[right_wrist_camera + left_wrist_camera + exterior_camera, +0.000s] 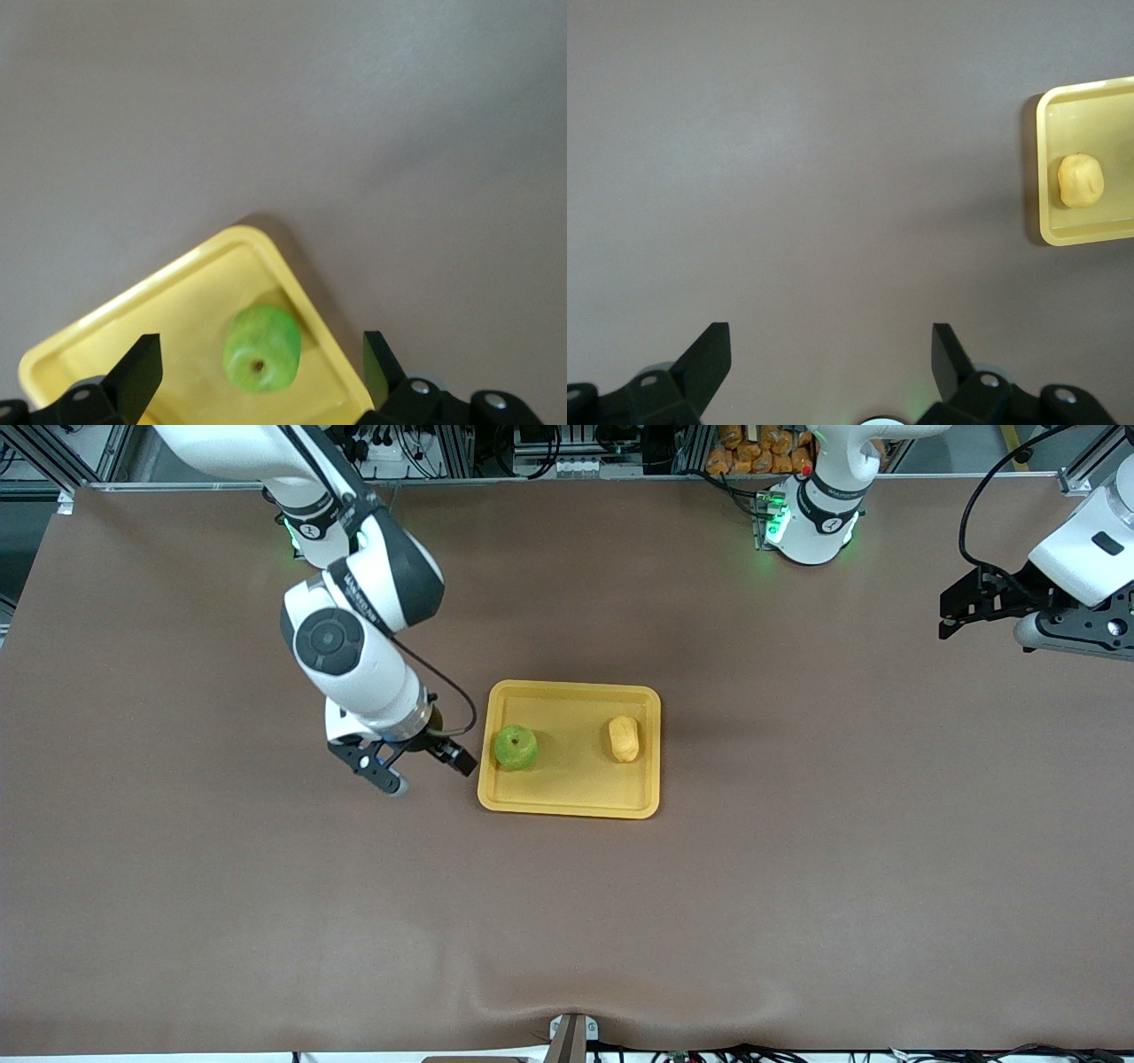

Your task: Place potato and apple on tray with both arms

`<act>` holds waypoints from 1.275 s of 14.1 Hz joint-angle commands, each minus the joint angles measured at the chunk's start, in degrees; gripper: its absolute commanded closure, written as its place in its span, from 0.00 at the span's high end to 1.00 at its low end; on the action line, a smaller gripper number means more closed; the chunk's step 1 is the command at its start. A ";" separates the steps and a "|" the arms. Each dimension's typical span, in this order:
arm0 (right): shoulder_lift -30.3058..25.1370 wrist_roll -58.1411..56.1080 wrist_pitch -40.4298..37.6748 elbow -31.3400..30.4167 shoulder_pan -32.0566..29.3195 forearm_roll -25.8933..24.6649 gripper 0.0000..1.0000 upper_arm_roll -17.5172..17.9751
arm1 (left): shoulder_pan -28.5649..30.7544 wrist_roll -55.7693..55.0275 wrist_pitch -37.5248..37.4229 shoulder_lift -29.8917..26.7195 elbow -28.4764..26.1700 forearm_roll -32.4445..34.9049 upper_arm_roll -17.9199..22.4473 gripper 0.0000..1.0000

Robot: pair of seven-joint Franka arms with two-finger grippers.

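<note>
The yellow-orange tray (571, 775) lies in the middle of the table. The green apple (516, 747) sits on it at the end toward the right arm, stem dimple up. The potato (624, 739) lies on it at the end toward the left arm. My right gripper (430, 773) is open and empty, over the table just beside the tray's apple end. Its wrist view shows the apple (260, 349) on the tray (168, 328) between its open fingers (146, 354). My left gripper (957, 607) is open and empty, over bare table at the left arm's end. Its wrist view shows the potato (1081, 180) on the tray (1090, 235) some way off.
A brown cloth (797, 886) covers the table. The arm bases (811, 522) stand along the edge farthest from the front camera, with orange packets (762, 447) past that edge. A small bracket (571, 1036) sits at the nearest edge.
</note>
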 commanded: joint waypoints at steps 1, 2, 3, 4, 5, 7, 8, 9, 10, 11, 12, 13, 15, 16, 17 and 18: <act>-2.79 -0.77 0.54 -2.59 -4.90 0.71 1.00 4.77 | 0.27 0.24 -1.02 0.21 1.05 -0.13 -0.31 1.00; -3.57 -0.77 0.54 -2.59 -5.61 0.71 1.00 5.39 | 0.27 0.24 -1.02 0.21 1.05 -0.13 -0.31 1.00; -4.28 -0.68 0.28 -2.59 -5.71 0.10 1.00 5.49 | 0.35 0.24 -1.02 0.21 1.05 -0.22 -0.31 1.00; -5.85 -1.03 -0.07 -2.59 -6.06 -0.08 1.00 5.49 | 0.35 0.24 -0.93 0.30 1.05 -0.22 -0.31 1.00; -7.09 -1.12 -0.51 -2.51 -7.45 -0.08 1.00 5.49 | 0.35 0.24 -0.93 0.47 1.05 -0.22 -0.31 1.00; -9.90 -2.60 -3.57 -2.07 -8.17 -0.16 1.00 5.40 | 0.35 0.24 -0.93 0.56 1.05 -0.22 -0.31 1.00; -11.04 -5.58 -5.59 -1.72 -9.21 -0.25 1.00 5.40 | 0.35 0.24 -0.93 0.56 1.05 -0.22 -0.22 1.00; -12.01 -9.87 -7.87 -1.19 -10.62 -0.25 1.00 5.40 | 0.35 0.06 -0.93 0.56 1.05 -0.22 -0.31 1.00; -12.72 -15.04 -10.33 -0.58 -11.85 -0.25 1.00 5.40 | 0.35 0.06 -0.93 0.56 1.05 -0.22 -0.31 1.00; -13.42 -19.71 -12.45 0.12 -12.90 -0.25 1.00 5.40 | 0.35 0.24 -0.93 0.56 1.05 -0.22 -0.31 1.00; -13.86 -23.41 -14.47 1.00 -13.87 -0.25 1.00 5.23 | 0.35 0.24 -0.93 0.56 1.05 -0.22 -0.31 1.00; -13.87 -25.45 -16.75 2.40 -14.40 -0.34 1.00 4.88 | 0.35 0.24 -0.93 0.56 1.05 -0.22 -0.31 1.00; -13.86 -27.48 -20.10 4.69 -14.93 -1.04 1.00 4.61 | 0.35 0.24 -0.93 0.56 1.05 -0.22 -0.31 1.00; -14.13 -29.40 -20.46 5.22 -15.81 -2.70 1.00 4.61 | 0.35 0.24 -0.93 0.56 1.05 -0.22 -0.31 1.00; -14.56 -32.47 -21.60 5.49 -16.25 -3.76 1.00 4.70 | 0.35 0.24 -0.93 0.56 1.14 -0.22 -0.31 1.00; -14.66 -35.72 -22.91 5.93 -16.43 -4.38 1.00 4.61 | 0.35 0.06 -0.85 0.56 1.05 -0.31 -0.22 1.00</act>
